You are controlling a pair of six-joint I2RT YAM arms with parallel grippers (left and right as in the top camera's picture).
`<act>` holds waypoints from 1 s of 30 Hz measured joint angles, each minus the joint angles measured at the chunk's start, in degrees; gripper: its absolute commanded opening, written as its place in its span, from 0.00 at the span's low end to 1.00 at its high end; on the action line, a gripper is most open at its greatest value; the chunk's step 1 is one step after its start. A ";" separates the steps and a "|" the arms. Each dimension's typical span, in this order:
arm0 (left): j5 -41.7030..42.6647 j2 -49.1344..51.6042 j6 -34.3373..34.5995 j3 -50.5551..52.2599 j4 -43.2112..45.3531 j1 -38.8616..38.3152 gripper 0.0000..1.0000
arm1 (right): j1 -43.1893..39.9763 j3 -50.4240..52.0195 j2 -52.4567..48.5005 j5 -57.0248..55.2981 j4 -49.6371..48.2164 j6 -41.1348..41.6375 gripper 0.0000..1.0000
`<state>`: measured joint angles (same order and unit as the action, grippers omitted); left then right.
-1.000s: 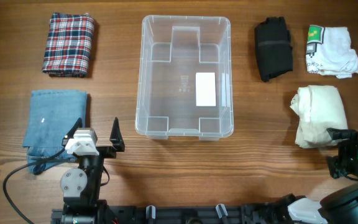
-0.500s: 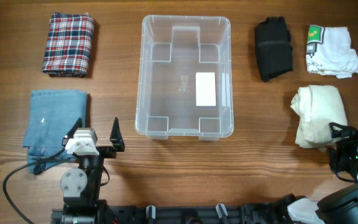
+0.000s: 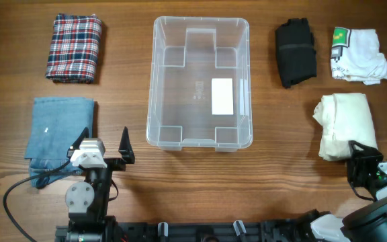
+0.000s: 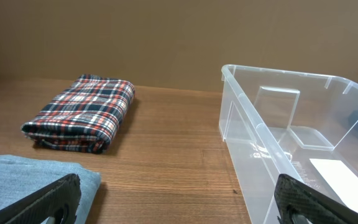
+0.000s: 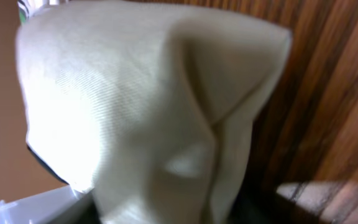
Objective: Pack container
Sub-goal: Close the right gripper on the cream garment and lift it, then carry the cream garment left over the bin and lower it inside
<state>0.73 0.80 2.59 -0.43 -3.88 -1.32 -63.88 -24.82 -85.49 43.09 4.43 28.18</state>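
Container: the large clear plastic rectangular bin (image 3: 150, 81) sits on the middle of the wooden tabletop (image 3: 200, 191), towards the far side, with nothing in it but the white label on its base.
Left fingers: the left fingers (image 3: 104, 138) are spread fully wide and hold nothing, hovering near the bin's near-left corner, just beside the folded blue denim cloth (image 3: 59, 128).
Right fingers: the right fingers (image 3: 360, 153) are at the near edge of the folded cream cloth (image 3: 345, 124), at the near right. The wrist view is filled with cloth, and they are about half closed and still closing on it.
Unpacked: a red plaid cloth (image 3: 74, 48) at far left, a black garment (image 3: 295, 52) and a white printed cloth (image 3: 358, 56) at far right.
Step, as I judge it: taking hold of the first item, so packing has barely begun.
Risk, thin bite: a pinch at the very edge may catch only the top layer, and the fold would then open on lifting.
Risk, rim: a trailing end could drag the tabletop or snag on the bin's right wall and shove the bin.
Risk, slip: a loose grip could drop the cloth short of the bin.
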 measured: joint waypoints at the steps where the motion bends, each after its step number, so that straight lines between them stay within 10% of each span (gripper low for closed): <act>1: 0.00 0.00 0.00 0.00 0.00 0.00 1.00 | 0.00 0.00 0.00 0.04 -0.17 -0.35 0.24; 18: 0.00 0.00 0.00 0.00 0.00 0.00 1.00 | -0.02 2.12 -0.48 19.58 -25.35 15.58 0.04; 30: 0.00 0.00 0.00 0.00 0.00 0.00 1.00 | 8.79 0.48 21.40 36.33 -87.95 67.93 0.04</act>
<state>0.73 0.80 2.59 -0.43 -3.88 -1.32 -55.09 -24.34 -64.10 79.42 -83.53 96.12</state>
